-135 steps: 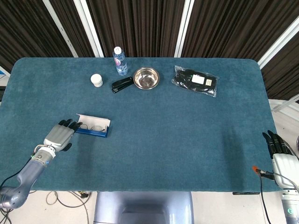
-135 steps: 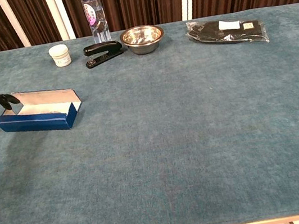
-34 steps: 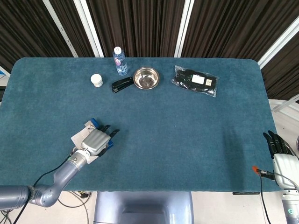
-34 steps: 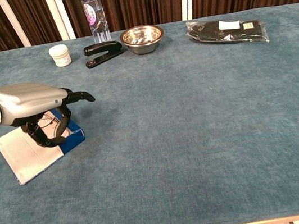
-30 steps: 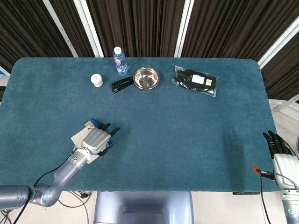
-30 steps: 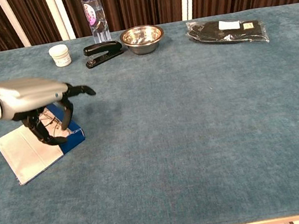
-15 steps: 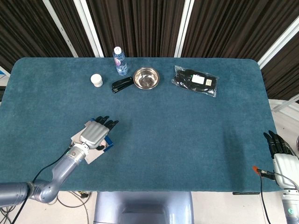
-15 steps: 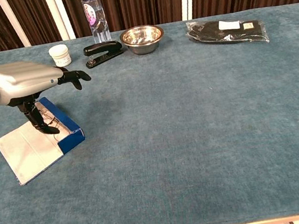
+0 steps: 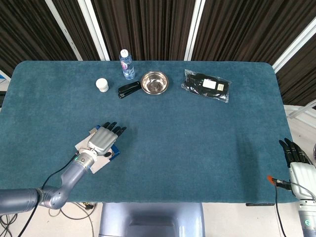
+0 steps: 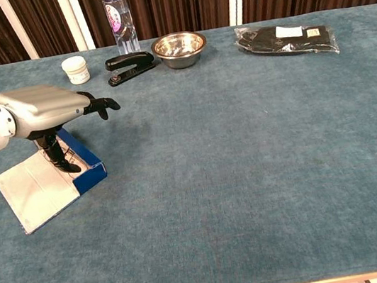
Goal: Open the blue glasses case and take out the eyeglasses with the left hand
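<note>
Teal cloth tabletop (image 9: 197, 148) w/ dark pleated curtains (image 9: 148, 24) and white posts behind. Blue glasses case (image 10: 80, 162) lies open near front-left edge, pale lid flat on the cloth; eyeglasses (image 10: 68, 162) just visible inside. Left hand (image 10: 43, 107) hovers over the case, fingers (image 10: 100, 105) spread, holding nothing. Right hand (image 9: 295, 165) off the tabletop's right edge, fingers straight, slightly apart. At back: water bottle (image 9: 126, 64), white jar (image 9: 101, 85), stapler (image 9: 129, 90), steel bowl (image 9: 154, 82), black packet (image 9: 206, 85).
</note>
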You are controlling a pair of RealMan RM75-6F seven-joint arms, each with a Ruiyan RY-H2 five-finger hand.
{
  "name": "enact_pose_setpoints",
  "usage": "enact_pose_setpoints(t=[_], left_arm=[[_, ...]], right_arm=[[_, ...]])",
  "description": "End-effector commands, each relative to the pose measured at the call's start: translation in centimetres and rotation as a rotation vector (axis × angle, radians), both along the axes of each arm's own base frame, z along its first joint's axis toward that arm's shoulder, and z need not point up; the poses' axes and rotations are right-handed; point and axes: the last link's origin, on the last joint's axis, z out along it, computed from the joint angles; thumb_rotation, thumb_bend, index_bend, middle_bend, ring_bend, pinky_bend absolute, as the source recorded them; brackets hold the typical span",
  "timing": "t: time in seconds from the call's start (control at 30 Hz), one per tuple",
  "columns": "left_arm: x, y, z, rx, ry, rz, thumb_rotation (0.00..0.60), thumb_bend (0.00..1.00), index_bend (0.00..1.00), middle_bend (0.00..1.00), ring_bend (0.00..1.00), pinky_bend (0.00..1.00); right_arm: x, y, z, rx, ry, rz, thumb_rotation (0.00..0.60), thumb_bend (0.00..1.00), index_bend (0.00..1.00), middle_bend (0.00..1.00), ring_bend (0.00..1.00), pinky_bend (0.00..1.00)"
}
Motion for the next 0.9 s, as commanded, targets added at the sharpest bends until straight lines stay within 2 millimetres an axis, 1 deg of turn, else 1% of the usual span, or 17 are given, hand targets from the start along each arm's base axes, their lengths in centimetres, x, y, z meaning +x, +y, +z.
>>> enact_pose_setpoints(t=[0.03,0.23,0.3,0.47,0.9], left_arm=[[0.1,0.2,-0.3,0.005,-0.003,0.0,0.6,0.18,0.0,0.14,0.04,0.13],[0.7,0.4,-1.0,0.032,-0.031,-0.006,0.6,0.3,0.0,0.14,0.04,0.13],[0.8,0.6,-1.1,0.043,-0.039,-0.006,0.6,0.31,0.0,0.14,0.04,0.13],[1.0,1.1,-1.2,0.068,-0.054,0.001,0.6,0.31,0.0,0.14,0.04,0.13],[0.5,2.9,-1.4,0.127,-0.051,0.046,0.6,0.31,0.02,0.15,0.04,0.13]], right_arm=[[0.0,0.0,0.0,0.001,-0.002,-0.002,0.6,0.13,0.0,0.0,0.0,0.24],[0.0,0.0,0.0,0.002,-0.005,-0.003,0.6,0.14,0.0,0.0,0.0,0.24],[0.0,-0.1,0.0,0.003,-0.005,-0.003,0.6,0.14,0.0,0.0,0.0,0.24],[0.0,-0.1,0.0,0.005,-0.007,-0.004,0.6,0.13,0.0,0.0,0.0,0.24],[-0.1,0.0,0.0,0.008,-0.009,-0.008,0.6,0.14,0.0,0.0,0.0,0.24]])
